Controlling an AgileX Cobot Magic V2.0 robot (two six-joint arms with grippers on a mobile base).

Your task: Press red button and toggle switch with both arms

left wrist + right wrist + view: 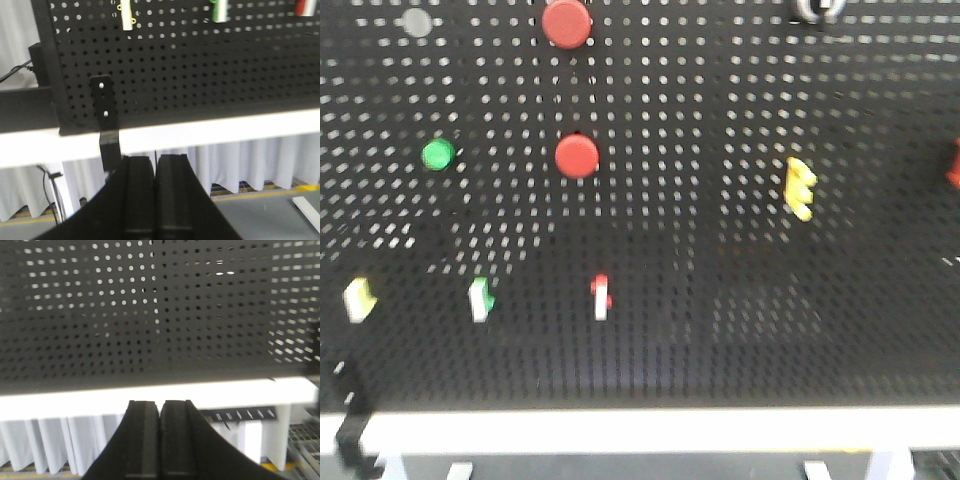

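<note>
Only front view shows red button (566,22), left fingers (139,200) together, right fingers (144,440) together.

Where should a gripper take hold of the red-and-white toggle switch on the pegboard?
Probably the toggle switch by its narrow protruding body, pinched across left and right faces, coming straight at the pegboard from the front: it stands upright, taller than wide.
</note>
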